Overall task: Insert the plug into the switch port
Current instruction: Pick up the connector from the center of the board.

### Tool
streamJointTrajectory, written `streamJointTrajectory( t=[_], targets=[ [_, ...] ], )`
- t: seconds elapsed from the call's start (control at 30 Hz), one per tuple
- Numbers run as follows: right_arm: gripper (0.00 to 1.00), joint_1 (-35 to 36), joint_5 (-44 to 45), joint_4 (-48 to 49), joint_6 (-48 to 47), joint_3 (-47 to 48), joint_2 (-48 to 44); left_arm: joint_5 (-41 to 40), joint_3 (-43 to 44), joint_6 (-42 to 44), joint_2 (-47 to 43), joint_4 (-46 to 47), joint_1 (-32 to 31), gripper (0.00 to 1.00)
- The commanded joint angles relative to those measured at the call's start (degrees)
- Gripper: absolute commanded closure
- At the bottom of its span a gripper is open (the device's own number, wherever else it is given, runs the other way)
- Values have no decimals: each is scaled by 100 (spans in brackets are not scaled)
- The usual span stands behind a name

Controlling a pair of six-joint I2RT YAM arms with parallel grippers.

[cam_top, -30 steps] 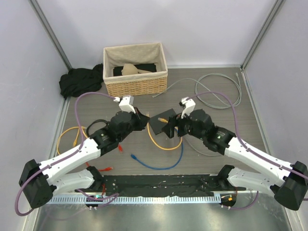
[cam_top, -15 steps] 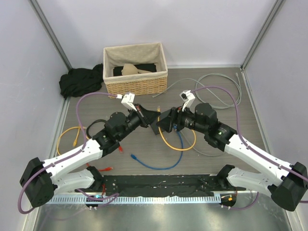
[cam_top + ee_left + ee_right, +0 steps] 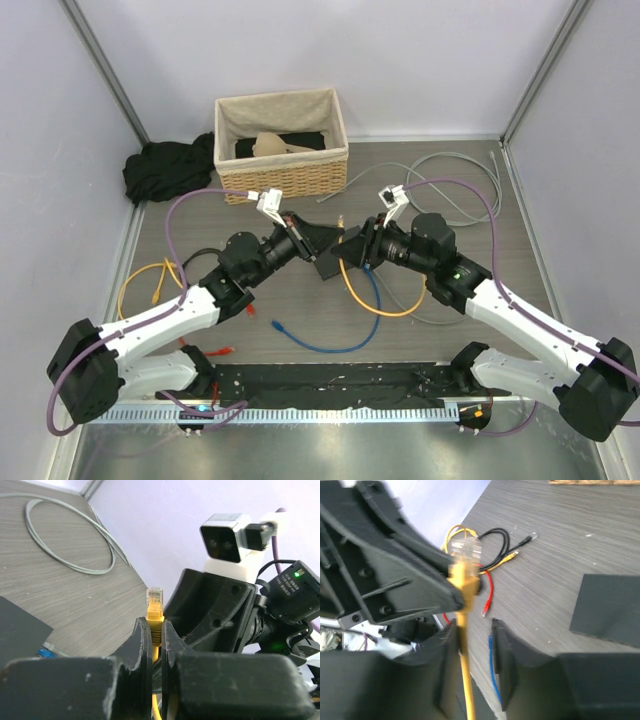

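1. My left gripper (image 3: 155, 628) is pinched tight on the plug (image 3: 154, 605), just behind its clear tip
2. The plug's long axis runs across that gripper, tip pointing up
3. My right jaws stand spread astride the yellow cable (image 3: 464, 680)
4. The switch (image 3: 610, 607) lies flat on the table (image 3: 545, 540) below; I cannot tell which way its sockets face

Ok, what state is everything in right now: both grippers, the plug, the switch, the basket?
yellow plug: held up off the table, not inserted.
left gripper: shut on the yellow plug, just below its clear tip.
right gripper: open, jaws either side of the yellow cable below the plug.
switch: flat on the table, not held.
wicker basket: upright, things inside.
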Motion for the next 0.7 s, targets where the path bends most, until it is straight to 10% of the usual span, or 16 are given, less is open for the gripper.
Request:
streamJointTrajectory(
  t=[0.0, 0.07, 0.33, 0.67],
  targets=[
    [82, -20, -251, 524, -7, 15, -45, 293, -16, -152, 109, 680, 9, 94],
    [99, -20, -146, 420, -165, 24, -106, 276, -43, -161, 127, 671, 9, 90],
    [99, 6, 794, -1302, -1333, 454, -256, -769, 545, 260, -435, -1585, 9, 47],
    [99, 893, 2798, -2446, -2468, 762, -265, -1149, 1539, -354, -164, -3766, 18, 34]
  ],
)
